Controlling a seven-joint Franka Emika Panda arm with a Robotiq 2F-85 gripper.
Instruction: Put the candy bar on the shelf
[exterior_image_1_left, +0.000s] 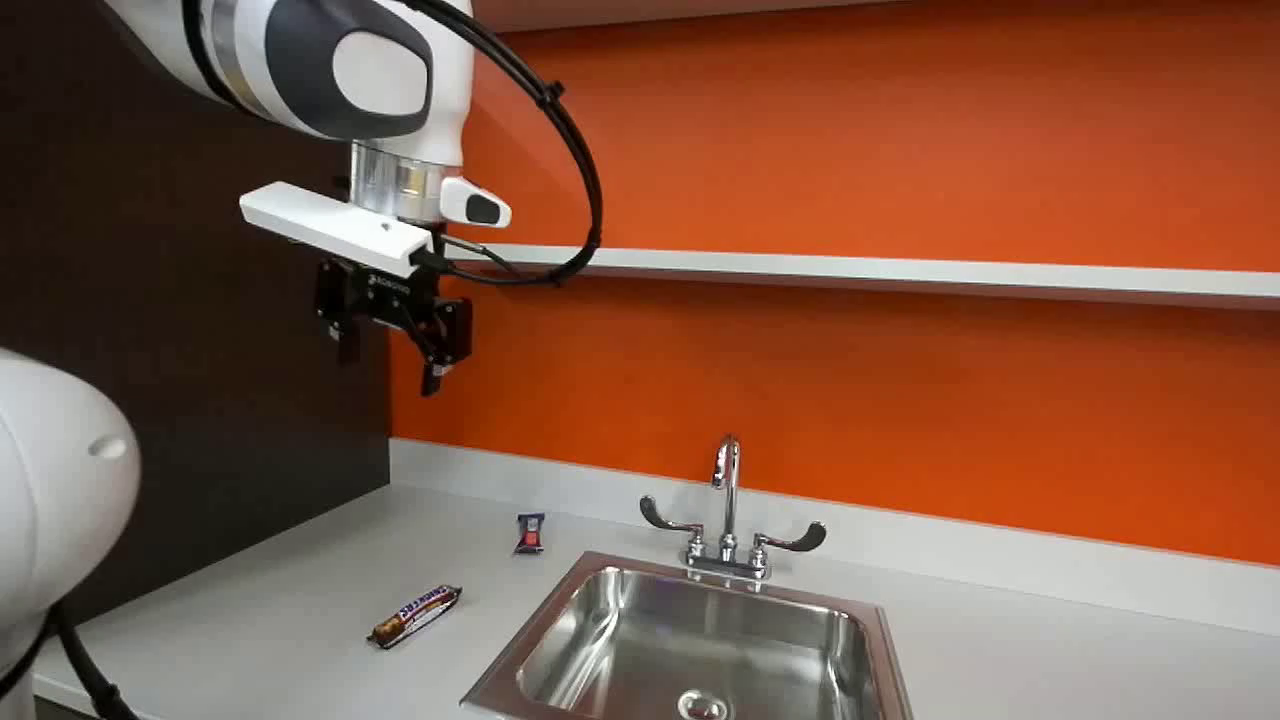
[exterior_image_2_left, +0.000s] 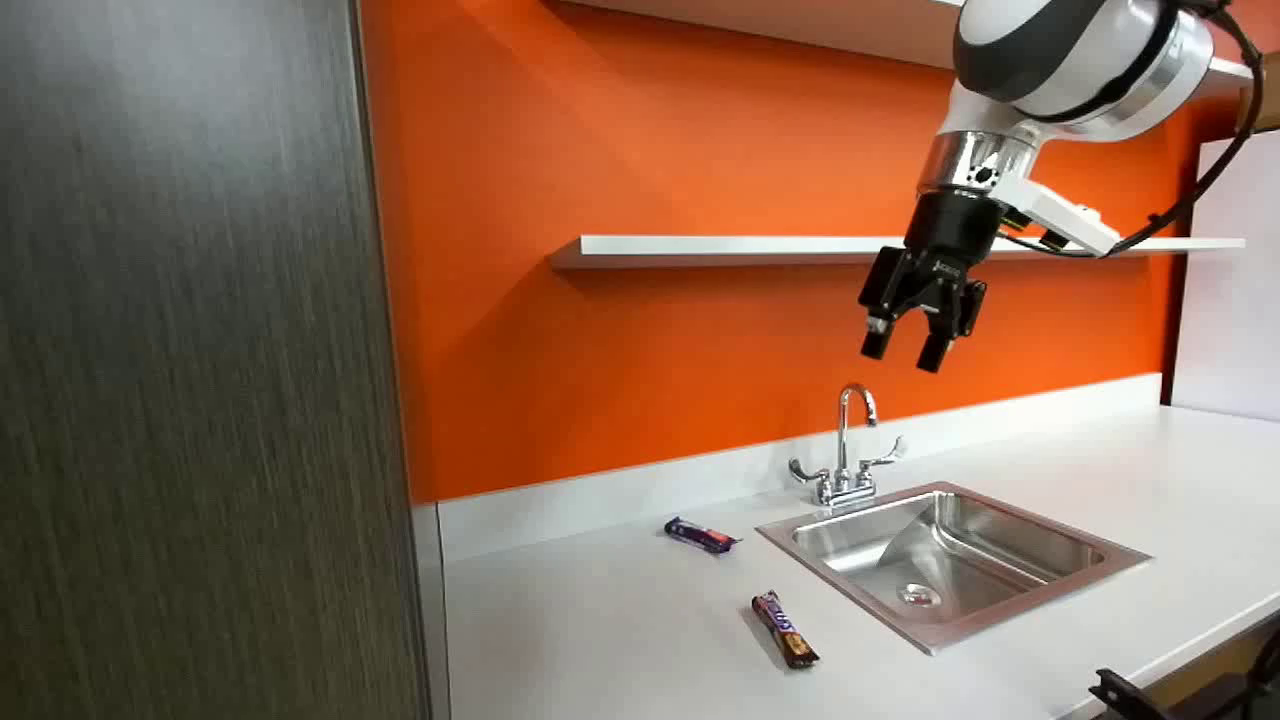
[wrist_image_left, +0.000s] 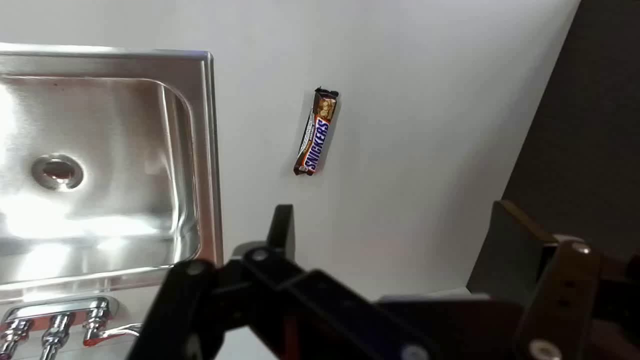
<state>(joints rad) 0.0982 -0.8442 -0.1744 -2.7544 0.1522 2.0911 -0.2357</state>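
Observation:
The candy bar, a Snickers in a dark brown wrapper with white, blue and orange marks, lies flat on the countertop left of the sink in an exterior view (exterior_image_1_left: 415, 617). It also shows in an exterior view (exterior_image_2_left: 785, 629) and in the wrist view (wrist_image_left: 316, 132). The shelf is a long white ledge on the orange wall in both exterior views (exterior_image_1_left: 900, 268) (exterior_image_2_left: 700, 246). My gripper (exterior_image_1_left: 390, 365) (exterior_image_2_left: 903, 352) is high above the countertop, pointing down, near shelf height. In the wrist view its fingers (wrist_image_left: 395, 215) are wide apart with nothing between them. The bar lies beyond them.
A second, purple-and-red wrapped bar (exterior_image_1_left: 530, 533) (exterior_image_2_left: 702, 535) lies nearer the wall. A steel sink (exterior_image_1_left: 545, 625) (wrist_image_left: 202, 150) with a chrome faucet (exterior_image_1_left: 730, 500) (exterior_image_2_left: 845, 440) is set in the countertop (exterior_image_1_left: 300, 600). A dark panel (exterior_image_1_left: 200, 350) (exterior_image_2_left: 200, 350) closes one end.

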